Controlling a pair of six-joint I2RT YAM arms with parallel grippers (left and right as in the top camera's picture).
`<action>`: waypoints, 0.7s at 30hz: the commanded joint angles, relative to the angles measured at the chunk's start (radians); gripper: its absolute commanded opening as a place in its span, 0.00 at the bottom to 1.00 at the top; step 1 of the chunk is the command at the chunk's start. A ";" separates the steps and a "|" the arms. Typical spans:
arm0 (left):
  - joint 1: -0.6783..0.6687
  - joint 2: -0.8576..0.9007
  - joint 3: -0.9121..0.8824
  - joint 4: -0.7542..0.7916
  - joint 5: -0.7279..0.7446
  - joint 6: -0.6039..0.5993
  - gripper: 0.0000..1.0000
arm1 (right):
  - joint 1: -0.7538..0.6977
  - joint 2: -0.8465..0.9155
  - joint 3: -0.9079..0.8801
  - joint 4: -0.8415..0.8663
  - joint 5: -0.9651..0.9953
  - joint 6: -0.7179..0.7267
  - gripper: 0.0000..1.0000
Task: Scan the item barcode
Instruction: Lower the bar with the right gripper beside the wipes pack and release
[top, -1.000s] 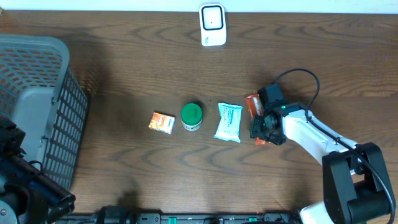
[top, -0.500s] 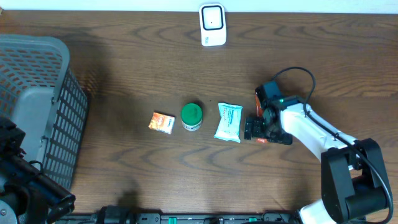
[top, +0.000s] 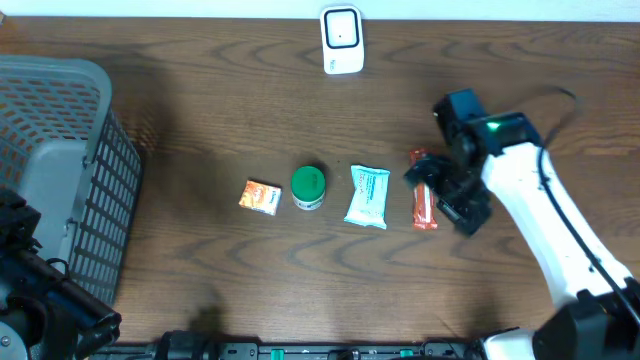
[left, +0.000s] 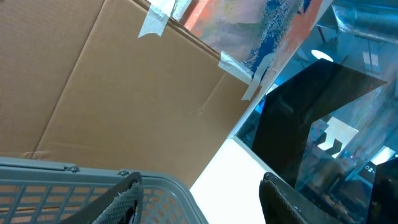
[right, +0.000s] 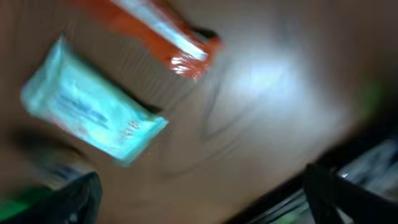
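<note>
Right end effector (top: 445, 192) hovers beside the orange packet (top: 424, 206), jaws spread, empty.

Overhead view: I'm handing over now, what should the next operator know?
Right tool open beside the orange packet, holding nothing.
Left tool open, idle by the basket.
Packet, white pouch, green-lidded jar and small orange box lie in a row on the table; scanner at the far edge.
Done: no item is at the scanner. Left: grasp one, show its barcode.
</note>
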 joint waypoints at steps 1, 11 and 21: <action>0.004 -0.003 -0.005 0.005 -0.003 -0.005 0.61 | -0.007 -0.013 0.003 0.033 -0.154 0.739 0.86; -0.008 -0.003 -0.005 0.004 -0.003 -0.005 0.61 | -0.018 0.035 -0.003 0.231 0.044 0.802 0.99; -0.008 -0.003 -0.005 0.000 -0.003 -0.005 0.61 | -0.092 0.162 -0.003 0.187 0.045 0.802 0.99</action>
